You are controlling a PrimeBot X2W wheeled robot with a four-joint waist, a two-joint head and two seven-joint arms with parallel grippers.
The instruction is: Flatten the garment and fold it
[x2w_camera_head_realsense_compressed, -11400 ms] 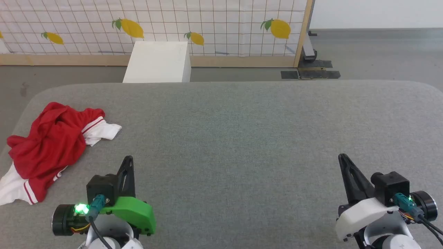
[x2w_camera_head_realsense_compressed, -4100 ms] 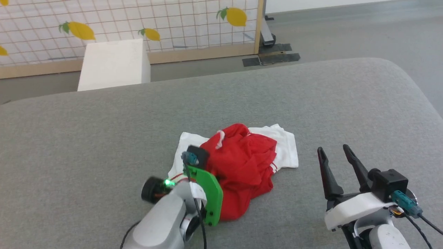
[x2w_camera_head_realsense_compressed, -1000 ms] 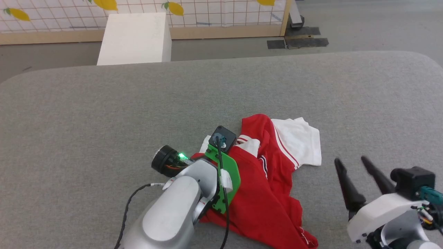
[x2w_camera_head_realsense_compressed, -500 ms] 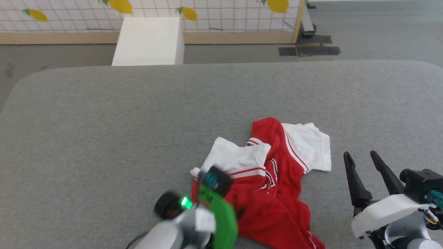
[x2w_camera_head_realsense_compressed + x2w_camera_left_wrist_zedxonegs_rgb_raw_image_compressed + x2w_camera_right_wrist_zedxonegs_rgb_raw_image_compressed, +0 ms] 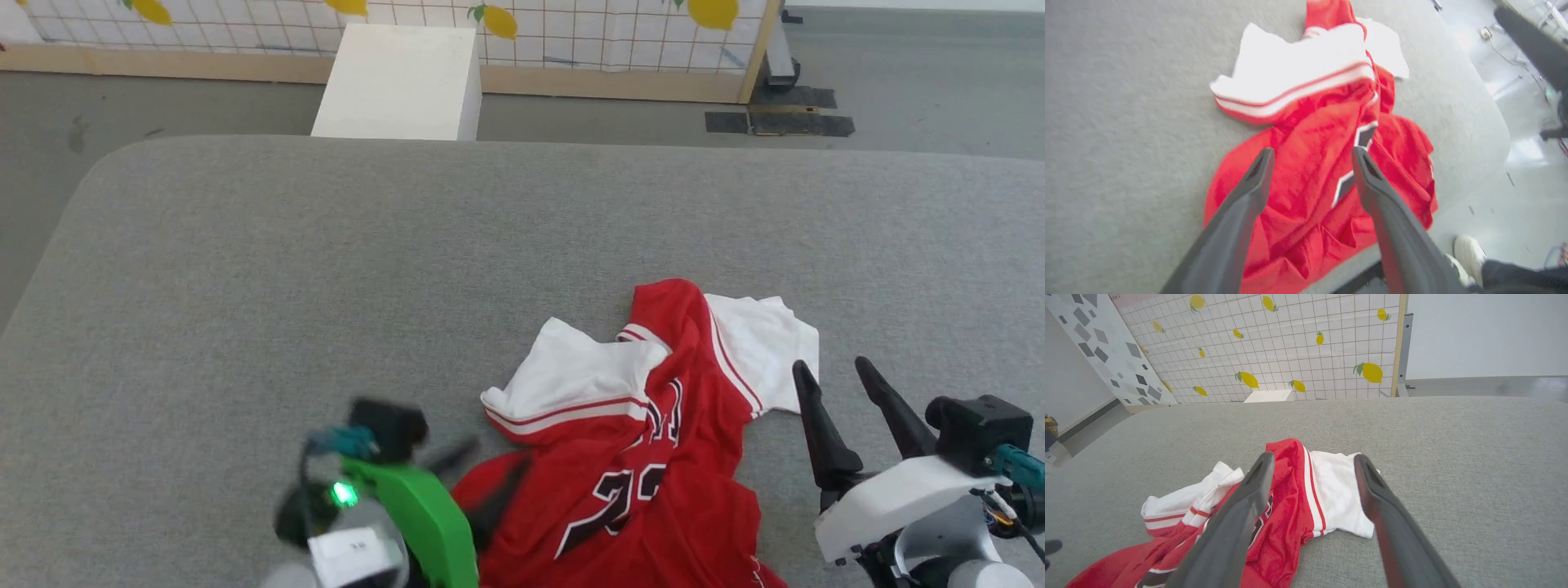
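The left tool (image 5: 1312, 150) is spread wide and empty, tips over the red body of the garment (image 5: 694, 408), rumpled on the table (image 5: 326, 286). The right tool (image 5: 831, 366) gapes empty, a white sleeve (image 5: 763, 347) just ahead. Flattening is in hand; next, the left tool should pinch the left white sleeve and draw it out.

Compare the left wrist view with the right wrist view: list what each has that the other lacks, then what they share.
Left wrist view: an edge of the grey table, the floor past it, and a person's white shoe. Right wrist view: the lemon-print screen and a white box behind the table. Shared: the crumpled red garment with white sleeves on the table, framed by an open tool: the left tool in one, the right tool in the other.
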